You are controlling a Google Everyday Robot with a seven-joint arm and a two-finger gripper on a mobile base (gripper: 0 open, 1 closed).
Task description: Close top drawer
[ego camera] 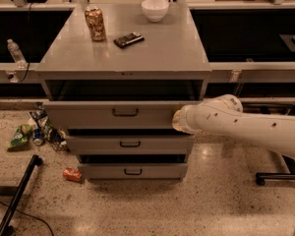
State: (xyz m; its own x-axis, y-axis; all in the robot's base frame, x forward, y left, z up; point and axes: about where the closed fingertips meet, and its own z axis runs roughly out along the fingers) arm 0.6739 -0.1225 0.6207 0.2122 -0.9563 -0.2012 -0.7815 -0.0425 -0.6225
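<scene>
**Q:** What is recorded at the left?

**A:** A water bottle (14,52) is noted on the side ledge. Litter (20,135) is seen on the floor below it, and a crushed red can (72,174) lies near the cabinet's foot.

**Q:** And on the cabinet (187,53)?

**A:** A drink can (95,23), a flat dark object (128,40) and a white bowl (155,9) are found on its top, in that order.

**Q:** Where is the top drawer (83,118), and how is it oriented?

**A:** It is found partly pulled out under the cabinet top, with a dark strip of interior exposed behind the front panel. Its long axis runs left to right. The front panel and its centred handle (125,113) are turned toward the camera. Two lower drawers (130,144) are seen beneath it, each slightly out.

**Q:** The gripper (176,121)?

**A:** It is located at the right end of the top drawer's front, seemingly against it, at the tip of the white arm (246,129) entering from the right. Whether it is open or closed cannot be told.
</scene>
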